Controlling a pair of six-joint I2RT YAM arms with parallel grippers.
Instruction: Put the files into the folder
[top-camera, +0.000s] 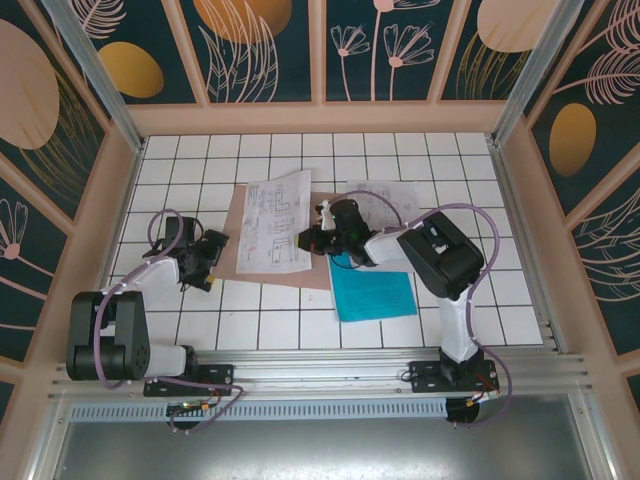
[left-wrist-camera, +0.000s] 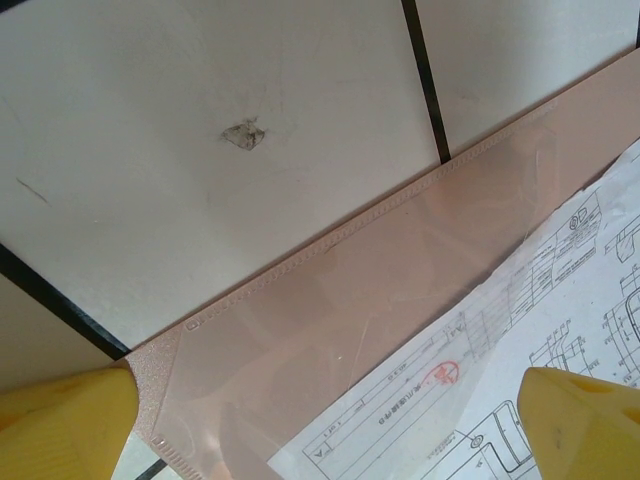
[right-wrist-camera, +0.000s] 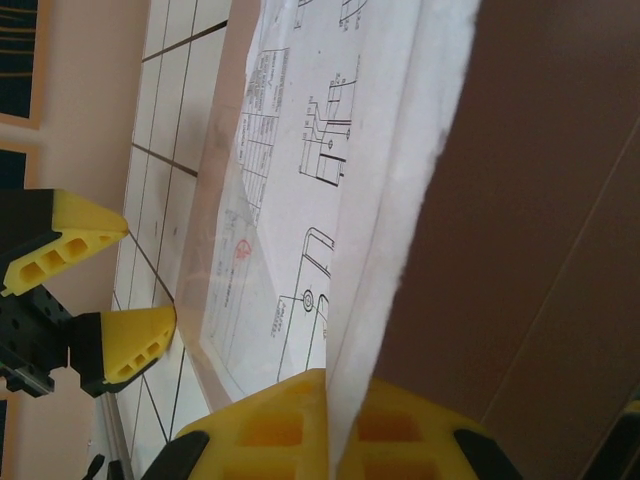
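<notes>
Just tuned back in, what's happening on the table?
The right gripper is shut on the edge of a printed sheet lying on the folder. The left gripper hangs open at the folder's left edge, holding nothing. A teal sheet and a second printed sheet lie outside the folder, to its right.

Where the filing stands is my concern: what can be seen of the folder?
The folder is flat pinkish-brown card, lying on the white tiled table left of centre, slightly skewed. A glossy clear layer with a ridged seam along its edge covers one corner. A printed sheet lies over it, leaving only its borders bare.
</notes>
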